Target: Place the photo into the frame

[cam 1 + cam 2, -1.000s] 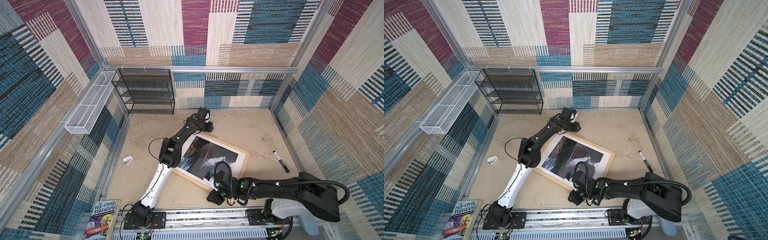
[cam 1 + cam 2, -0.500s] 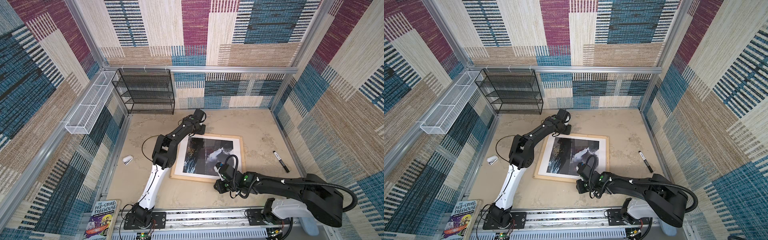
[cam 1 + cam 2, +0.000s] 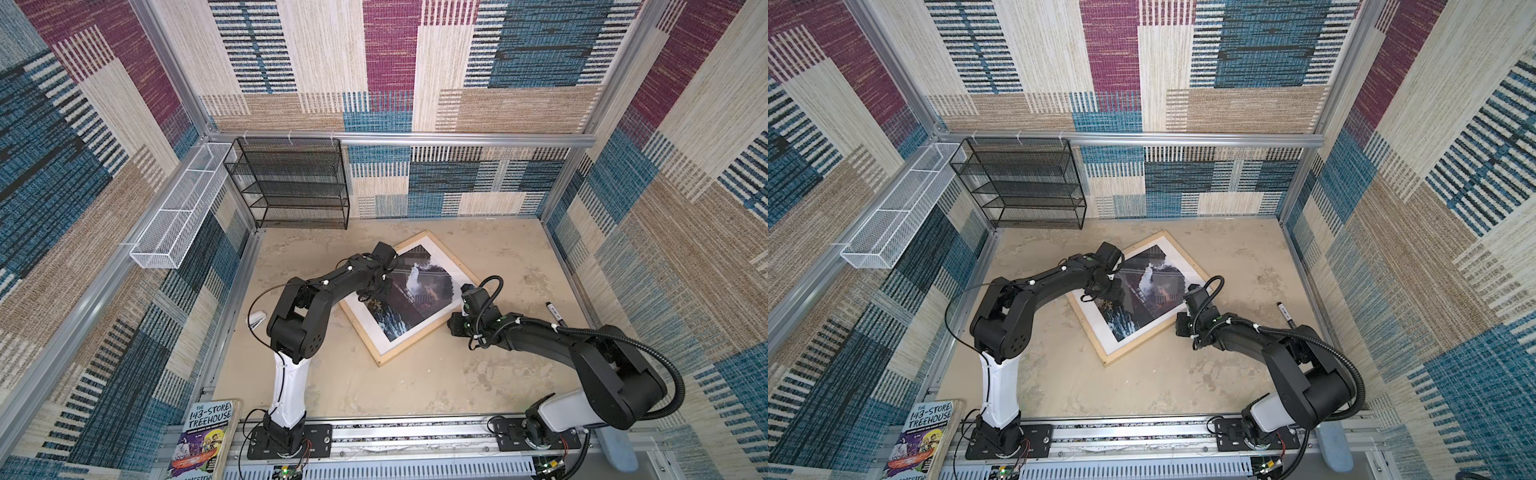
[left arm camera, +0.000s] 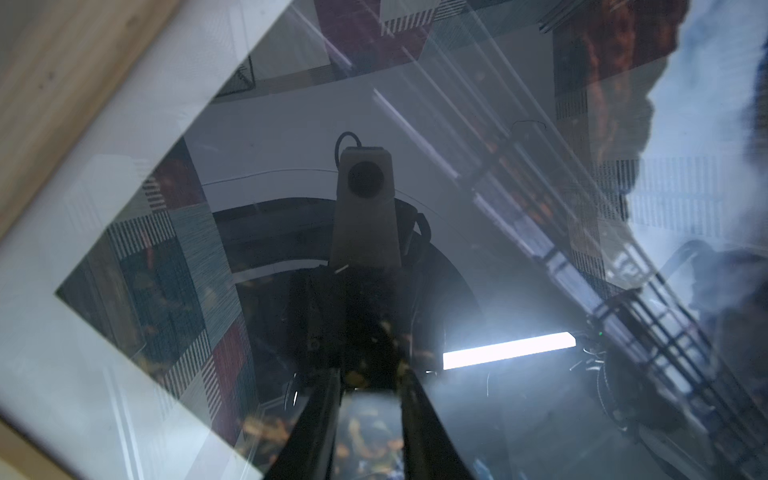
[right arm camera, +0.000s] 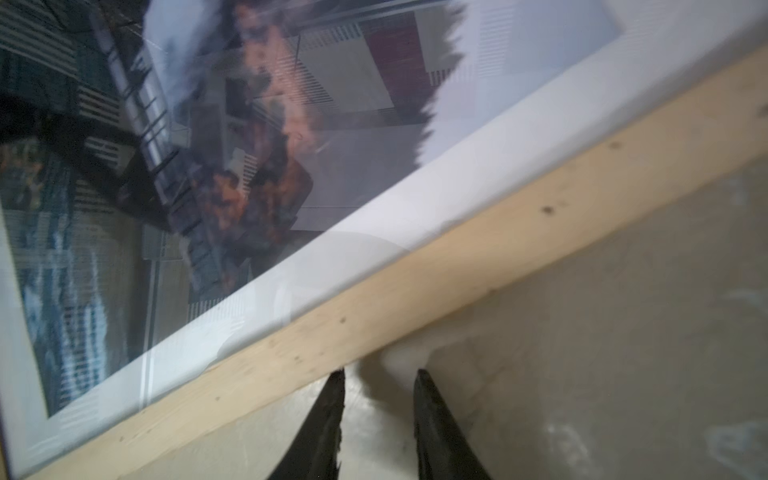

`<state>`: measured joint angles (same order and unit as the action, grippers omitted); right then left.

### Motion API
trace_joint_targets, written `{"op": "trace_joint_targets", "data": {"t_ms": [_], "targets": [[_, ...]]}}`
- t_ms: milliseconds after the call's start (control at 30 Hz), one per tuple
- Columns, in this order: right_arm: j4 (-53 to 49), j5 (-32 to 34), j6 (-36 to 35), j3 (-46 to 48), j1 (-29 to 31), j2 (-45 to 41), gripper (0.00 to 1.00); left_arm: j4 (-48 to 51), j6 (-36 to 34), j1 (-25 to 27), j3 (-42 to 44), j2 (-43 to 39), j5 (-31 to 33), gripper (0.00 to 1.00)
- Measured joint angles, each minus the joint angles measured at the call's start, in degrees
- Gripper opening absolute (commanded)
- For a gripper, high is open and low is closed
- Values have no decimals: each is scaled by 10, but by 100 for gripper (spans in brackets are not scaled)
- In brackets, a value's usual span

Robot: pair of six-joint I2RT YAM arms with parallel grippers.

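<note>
The frame (image 3: 384, 360), thin pale wood, lies flat and cornerwise mid-table in both top views, also frame (image 3: 1109, 360). The photo (image 3: 419, 286) of dark cliffs, waterfall and blue water sits inside it under reflective glazing, white border all round. My left gripper (image 3: 376, 297) is over the photo's left part; in the left wrist view the left gripper (image 4: 371, 388) stands slightly open on the glazing with nothing between its fingers. My right gripper (image 3: 451, 328) is on the table just outside the frame's right-hand strip (image 5: 457, 270), open and empty, right gripper (image 5: 380, 374).
A black mesh shelf (image 3: 291, 183) stands at the back left, with a white wire basket (image 3: 178, 216) on the left wall. A black marker (image 3: 555, 313) lies at the right. A small white object (image 3: 257, 321) sits by the left edge, a book (image 3: 203, 440) at the front left.
The frame with the photo has swung round on the table to lie cornerwise and farther back. My right gripper moved from its front edge to its right side; the left gripper moved from its back corner to over the photo's left part.
</note>
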<state>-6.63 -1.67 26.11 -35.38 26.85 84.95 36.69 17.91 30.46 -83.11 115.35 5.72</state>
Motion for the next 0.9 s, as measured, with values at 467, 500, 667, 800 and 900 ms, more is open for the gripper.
{"op": "trace_joint_targets", "data": {"t_ms": [467, 500, 667, 800, 900], "targets": [[-8, 7, -32, -9, -21, 5, 38, 50, -8, -89, -138, 31, 78, 43], [-8, 7, -32, -9, -21, 5, 38, 52, -10, -100, -150, 44, 82, 43], [-3, 6, -32, -4, -21, 3, 38, 62, -13, -136, -192, 90, 121, 42], [0, 6, -32, -4, -21, 5, 38, 66, -13, -147, -201, 112, 134, 41], [6, 5, -32, -12, -26, 15, 38, 72, -12, -150, -187, 120, 138, 40]]}}
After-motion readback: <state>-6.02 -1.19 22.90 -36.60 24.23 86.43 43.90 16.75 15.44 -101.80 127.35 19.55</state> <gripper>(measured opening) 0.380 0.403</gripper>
